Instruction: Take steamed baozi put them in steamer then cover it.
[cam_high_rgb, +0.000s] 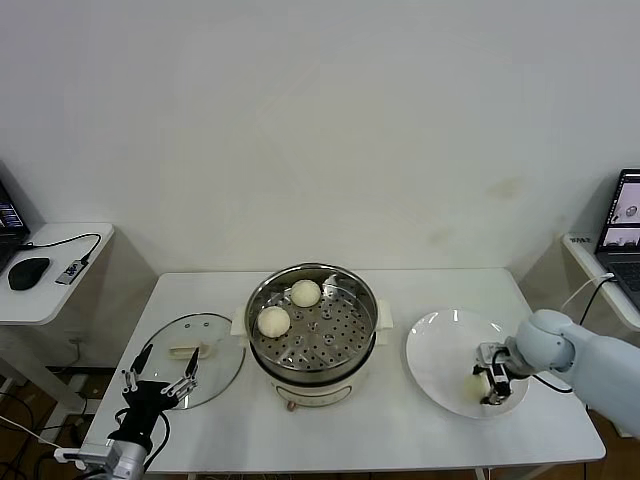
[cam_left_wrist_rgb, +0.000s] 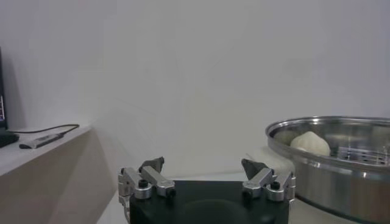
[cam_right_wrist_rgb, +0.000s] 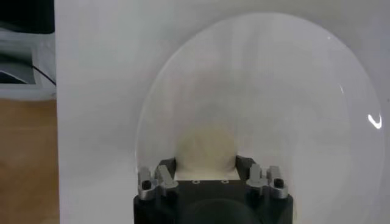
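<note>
The steamer (cam_high_rgb: 366, 318) stands mid-table with two steamed baozi (cam_high_rgb: 305, 293) (cam_high_rgb: 273, 321) on its perforated tray. To its left the cover (cam_high_rgb: 215, 335) lies flat, a glass lid with a cream bar handle. On the white plate (cam_high_rgb: 440, 350) at the right lies another baozi (cam_high_rgb: 473, 385), and my right gripper (cam_high_rgb: 488, 384) is closing its fingers around it. The right wrist view shows that baozi (cam_right_wrist_rgb: 205, 143) between the fingers (cam_right_wrist_rgb: 244, 163). My left gripper (cam_high_rgb: 160, 372) hovers open over the near edge of the cover, holding nothing. Its fingers (cam_left_wrist_rgb: 152, 164) stand wide apart.
A side table (cam_high_rgb: 40, 300) with a mouse and cable stands at the left. Another with a laptop (cam_high_rgb: 625, 215) stands at the right. In the left wrist view the steamer rim (cam_left_wrist_rgb: 329, 131) and a baozi (cam_left_wrist_rgb: 309, 143) show beyond the gripper.
</note>
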